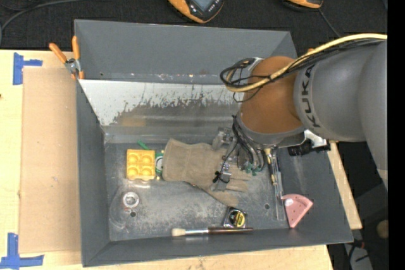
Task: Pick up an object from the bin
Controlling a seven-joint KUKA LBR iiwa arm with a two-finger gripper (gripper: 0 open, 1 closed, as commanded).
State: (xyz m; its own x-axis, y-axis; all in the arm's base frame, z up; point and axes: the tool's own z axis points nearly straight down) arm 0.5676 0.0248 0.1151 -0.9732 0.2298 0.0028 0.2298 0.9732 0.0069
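Your arm (345, 95) reached in from the right, wrist angled down, gripper (223, 177) low over the tan glove (188, 164), grip state you couldn't tell.

The gripper (223, 177) hangs low in the grey bin (190, 66), over the finger end of a tan work glove (186, 164) that stretches away from it toward the view's left. Past the glove's cuff, farther from the gripper, lies a yellow block with round hollows (140, 164), and a small metal ring (131, 200) nearer the front. Just below the gripper sits a black-and-yellow tape measure (235, 218), with a thin brush (209, 232) beside it. A pink wedge (296, 209) lies to the gripper's lower right.
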